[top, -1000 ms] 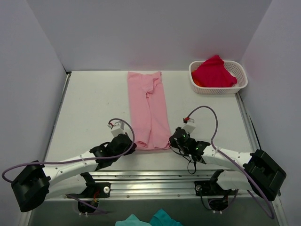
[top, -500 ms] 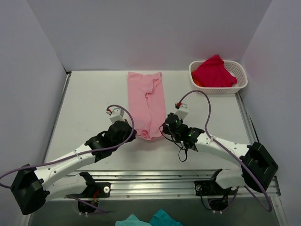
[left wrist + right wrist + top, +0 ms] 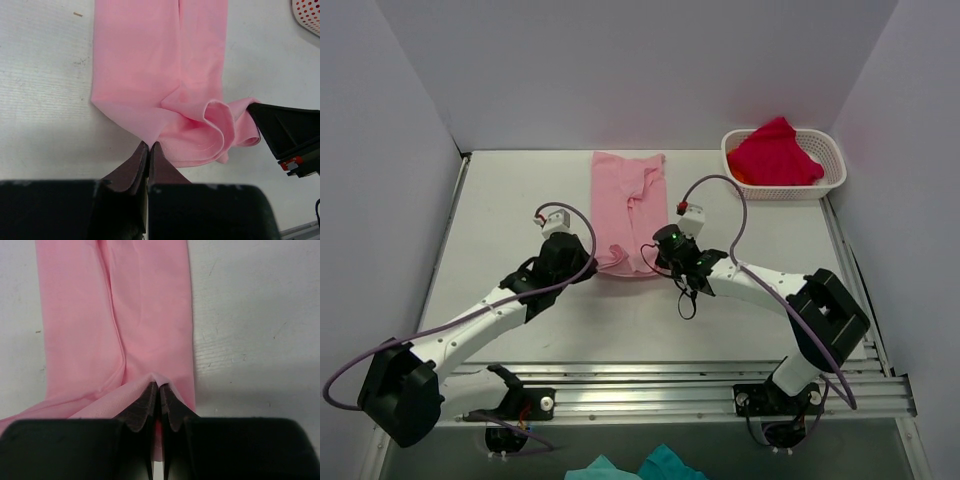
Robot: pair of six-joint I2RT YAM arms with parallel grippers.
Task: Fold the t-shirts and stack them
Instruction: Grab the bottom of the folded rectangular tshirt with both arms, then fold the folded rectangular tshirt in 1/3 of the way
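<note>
Top view: the pink shirt point(image 3: 632, 205) lies as a long narrow strip on the surface point(image 3: 510, 220), running from the far edge toward the arms. Its near end is bunched up between the two arms. The left fingers point(image 3: 588, 264) are at the near left corner and the right fingers point(image 3: 655, 256) at the near right corner, both touching the cloth. The red shirt point(image 3: 772, 153) sits crumpled in the white basket point(image 3: 832, 172) at the far right, well apart from the pink one.

Left wrist view: the left fingers point(image 3: 148, 149) are clenched on the near hem of the pink shirt point(image 3: 150, 65). The hem curls up into a loose fold to the right. A black tip of the right fingers point(image 3: 285, 132) touches that fold's right end. A corner of the basket point(image 3: 307, 15) shows top right.

Right wrist view: the right fingers point(image 3: 158, 390) are pinched tight on a raised ridge of the pink shirt point(image 3: 140, 305), with cloth showing between the tips. The rest of the shirt lies flat beyond, with a lengthwise crease.
</note>
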